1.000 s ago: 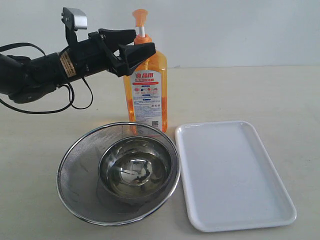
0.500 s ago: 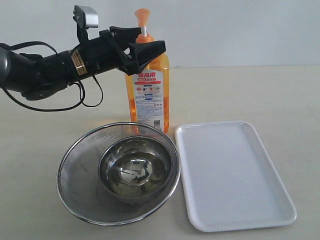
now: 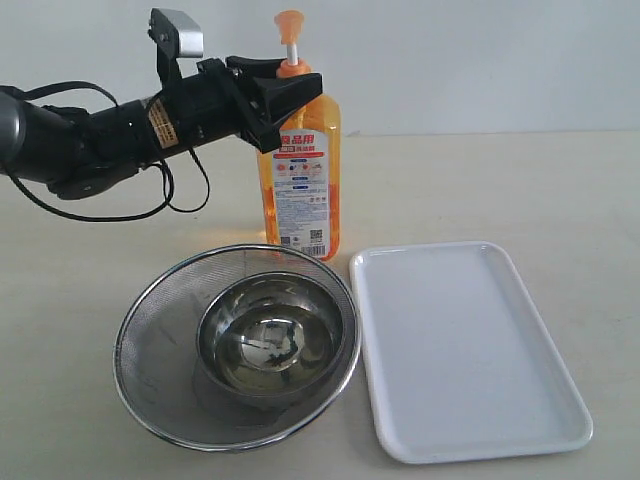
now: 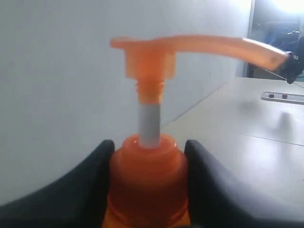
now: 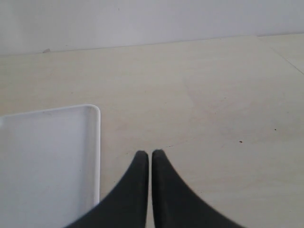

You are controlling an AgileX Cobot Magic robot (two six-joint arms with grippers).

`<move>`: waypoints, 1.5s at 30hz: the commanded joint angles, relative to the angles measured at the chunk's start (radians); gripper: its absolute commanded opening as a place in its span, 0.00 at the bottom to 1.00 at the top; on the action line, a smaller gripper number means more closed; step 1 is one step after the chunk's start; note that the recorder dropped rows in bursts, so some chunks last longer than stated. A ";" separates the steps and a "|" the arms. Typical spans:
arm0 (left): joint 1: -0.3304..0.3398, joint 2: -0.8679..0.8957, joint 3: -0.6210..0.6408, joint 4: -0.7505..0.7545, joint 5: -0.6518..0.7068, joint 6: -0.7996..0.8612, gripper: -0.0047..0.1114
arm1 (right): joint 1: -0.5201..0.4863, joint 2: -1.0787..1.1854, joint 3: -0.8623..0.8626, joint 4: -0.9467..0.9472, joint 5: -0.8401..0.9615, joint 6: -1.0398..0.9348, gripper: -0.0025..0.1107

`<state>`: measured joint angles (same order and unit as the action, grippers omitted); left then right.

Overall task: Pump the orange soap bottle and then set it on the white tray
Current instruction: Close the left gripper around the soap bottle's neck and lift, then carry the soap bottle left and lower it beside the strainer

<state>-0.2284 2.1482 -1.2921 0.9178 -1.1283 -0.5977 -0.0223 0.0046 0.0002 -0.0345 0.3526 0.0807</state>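
Observation:
The orange soap bottle stands upright behind the strainer, its white label facing the camera. My left gripper comes in from the left and is shut on the bottle's orange collar, one black finger pressed on each side. The pump head sits raised on its white stem just above the fingers. The white tray lies flat to the right of the strainer with nothing on it. My right gripper is shut on nothing, low over the table beside the tray's corner; the exterior view does not show it.
A round steel mesh strainer sits in front of the bottle with a small shiny steel bowl inside it. The left arm's black cable loops over the table at the left. A pale wall stands behind the table.
My left gripper has moved right, and its fingers have closed in on the bottle's collar. The bottle has shifted slightly right with it.

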 commanded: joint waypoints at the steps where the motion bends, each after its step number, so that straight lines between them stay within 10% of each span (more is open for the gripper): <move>1: 0.000 -0.003 -0.021 -0.026 0.072 0.020 0.08 | -0.007 -0.005 0.000 -0.003 -0.012 -0.003 0.02; 23: 0.059 -0.190 0.001 -0.009 0.253 -0.054 0.08 | -0.007 -0.005 0.000 -0.003 -0.013 -0.005 0.02; 45: 0.188 -0.562 0.402 -0.217 0.331 -0.008 0.08 | -0.007 -0.005 0.000 -0.003 -0.013 -0.003 0.02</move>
<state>-0.0376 1.6630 -0.9241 0.7790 -0.7546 -0.6246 -0.0223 0.0046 0.0002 -0.0345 0.3526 0.0807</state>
